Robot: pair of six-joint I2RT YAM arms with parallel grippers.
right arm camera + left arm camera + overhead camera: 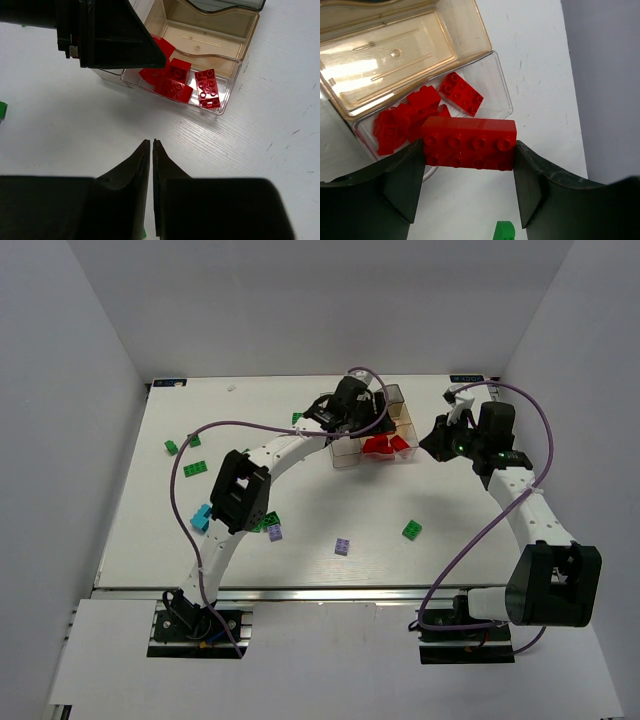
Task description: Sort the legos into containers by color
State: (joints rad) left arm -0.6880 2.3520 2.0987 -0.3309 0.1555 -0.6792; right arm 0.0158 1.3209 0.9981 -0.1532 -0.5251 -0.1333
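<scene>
**Left jaws:** set wide and clamped on the two short ends of the long red brick (468, 142). The left gripper (469, 156) has matte black, wedge-shaped fingers (402, 182), and their flat inner faces press against the brick. The brick is a glossy, hard-plastic rectangle with two rows of four round studs.

**Right jaws:** closed to a hairline slit, with nothing between them. The right gripper (151, 145) has dark, tapered blades and hangs over the bare table (280, 165).

**Below the left gripper:** the held brick overlaps the near rim of one compartment of the containers (496, 75). This compartment is thin clear plastic with rounded corners. It holds a heap of red bricks (461, 92), some flat and some tilted. Whether the held brick touches the rim cannot be told. The adjoining compartment (395, 55) has a smooth tan-tinted floor with moulded lines.

**Right gripper position:** near the red-filled compartment (227, 95) but apart from it.

**Table:** matte white with a faint grain. The following loose legos lie well apart from the containers:
- a green brick (412, 530)
- a lilac brick (342, 546)
- a second lilac brick (275, 533)
- a teal brick (202, 516)
- two more green ones (196, 468) near the left edge
</scene>
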